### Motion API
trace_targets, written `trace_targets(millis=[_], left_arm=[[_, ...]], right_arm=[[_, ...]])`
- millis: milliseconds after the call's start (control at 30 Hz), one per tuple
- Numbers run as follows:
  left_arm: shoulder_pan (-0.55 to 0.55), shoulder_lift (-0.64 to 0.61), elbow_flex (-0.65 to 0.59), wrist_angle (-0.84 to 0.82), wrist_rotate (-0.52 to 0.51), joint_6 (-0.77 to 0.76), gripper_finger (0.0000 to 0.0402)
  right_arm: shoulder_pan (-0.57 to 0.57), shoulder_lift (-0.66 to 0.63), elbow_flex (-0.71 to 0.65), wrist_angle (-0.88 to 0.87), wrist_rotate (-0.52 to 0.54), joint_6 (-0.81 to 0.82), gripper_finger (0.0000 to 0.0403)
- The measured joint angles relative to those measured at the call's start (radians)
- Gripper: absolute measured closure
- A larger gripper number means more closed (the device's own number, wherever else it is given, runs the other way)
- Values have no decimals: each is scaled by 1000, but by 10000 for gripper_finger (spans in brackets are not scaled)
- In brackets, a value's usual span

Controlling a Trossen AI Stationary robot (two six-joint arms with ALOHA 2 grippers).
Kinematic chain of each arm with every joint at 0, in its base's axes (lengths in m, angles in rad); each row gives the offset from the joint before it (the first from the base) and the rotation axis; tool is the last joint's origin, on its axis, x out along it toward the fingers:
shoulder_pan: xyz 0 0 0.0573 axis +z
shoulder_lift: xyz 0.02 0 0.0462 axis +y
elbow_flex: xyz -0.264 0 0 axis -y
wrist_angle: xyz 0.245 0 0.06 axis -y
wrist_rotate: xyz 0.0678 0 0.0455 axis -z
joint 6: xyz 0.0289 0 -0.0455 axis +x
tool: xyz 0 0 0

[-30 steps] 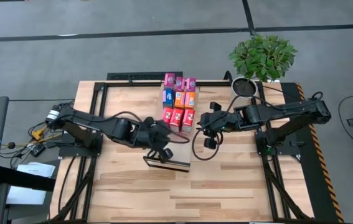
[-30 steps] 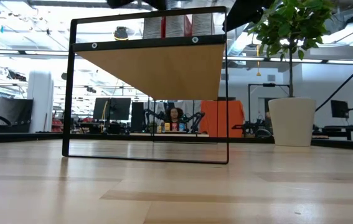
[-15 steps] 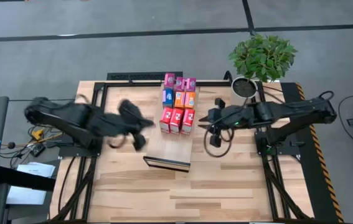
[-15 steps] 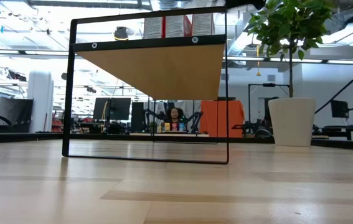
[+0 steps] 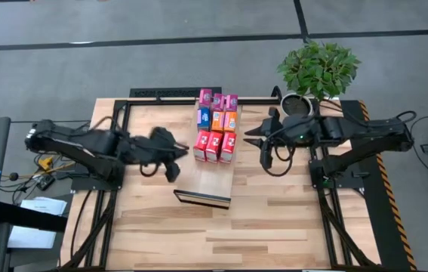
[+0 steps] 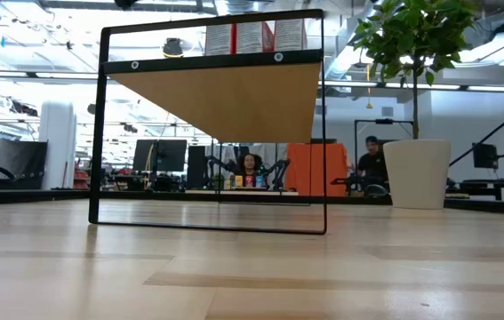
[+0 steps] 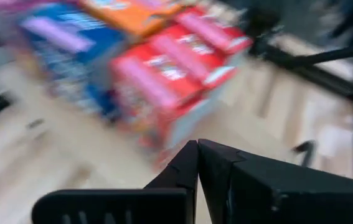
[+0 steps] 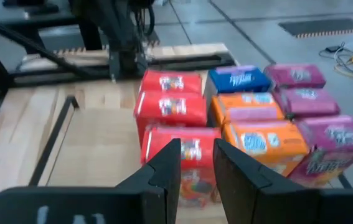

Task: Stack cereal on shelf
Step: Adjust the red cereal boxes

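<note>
Currently, the cereal (image 5: 216,121) sits in a compact three-by-three block on the far part of the shelf (image 5: 208,175), just above the centre of the high view: magenta-purple boxes in the top row, blue and orange in the middle, red in the row nearest the bare plank. The shelf's long axis runs up and down the frame, its dark end face toward the bottom. The left gripper (image 5: 173,157) lies just left of the red row, fingers pressed together and holding nothing; the cereal is to its right and slightly above. The right gripper (image 5: 254,137) lies right of the block, a little farther off, with the cereal to its left. Its fingers (image 8: 164,163) stand partly apart with a clear gap and nothing between them — the red boxes (image 8: 170,106) show beyond that gap. Judged from these positions, the left gripper is the nearer, though its closed jaws would need to part first. Printing on the box faces is visible in both wrist views — none of it is legible, and no brand can be read.
</note>
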Motion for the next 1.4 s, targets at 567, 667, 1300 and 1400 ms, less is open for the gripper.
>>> trace_targets(millis=[567,667,1300,1400], left_arm=[[15,8,-210,248,-79,-9,402],[23,46,-211,245,-81,-3,402],[19,122,-211,355,-43,-52,401],[19,116,-208,354,-42,-52,401]], right_arm=[[1,11,-1,-21,-2,6,285],[1,11,-1,-24,-2,7,285],[1,14,-1,-32,-3,6,285],[10,31,-1,-51,-5,11,285]])
